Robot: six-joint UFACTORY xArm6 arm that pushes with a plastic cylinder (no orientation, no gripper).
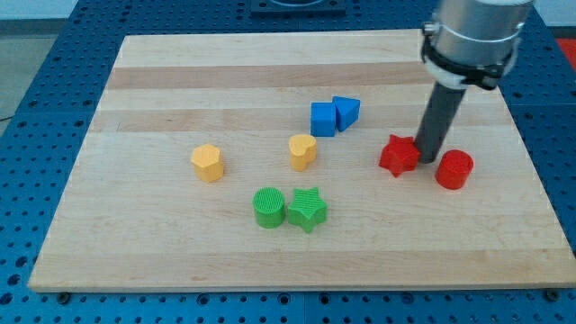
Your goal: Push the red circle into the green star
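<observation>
None of the push is done: my tip, no fingers fitted, sits between red star and red circle, well apart from green star.

A wide, silvery-grey metal cylinder is showing at the view's top right, cropped by the frame edge. A black ring with a thin pale line along its rim is banding its lower end. Below it, a straight dark charcoal rod is running down, matte and smooth, ending in my tip.
</observation>
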